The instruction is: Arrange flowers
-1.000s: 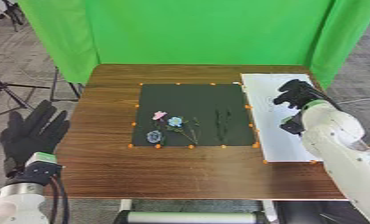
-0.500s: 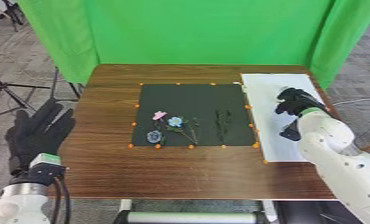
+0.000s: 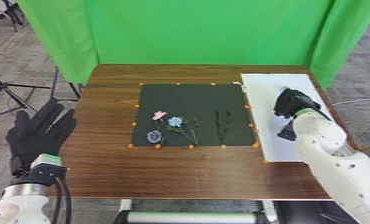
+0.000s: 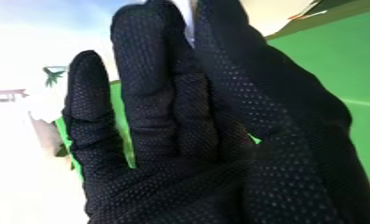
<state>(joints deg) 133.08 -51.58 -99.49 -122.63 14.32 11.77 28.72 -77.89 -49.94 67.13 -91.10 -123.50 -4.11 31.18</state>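
My right hand (image 3: 292, 101) is low over the white sheet (image 3: 266, 117) at the table's right side. A small pale thing (image 3: 283, 89), too faint to identify, lies just beyond it. In the right wrist view, the black glove of my right hand (image 4: 173, 185) has a narrow whitish patch at its far end. Left of the table, my left hand (image 3: 37, 132) is open and holds nothing. On the black mat (image 3: 186, 95) lie a pink flower (image 3: 159, 115), a light blue flower (image 3: 175, 121), a greyish-purple flower (image 3: 154, 136) and dark green stems (image 3: 222, 125).
Small orange markers line the mat's edges. The brown table (image 3: 164, 172) extends in front of the mat and sheet, and a green curtain (image 3: 199, 32) hangs behind. A tripod (image 3: 8, 87) stands on the floor at the left.
My right hand has drawn into a more compact shape over the sheet, and its forearm has shifted left. My left hand has moved slightly right. The flowers on the mat have stayed put.
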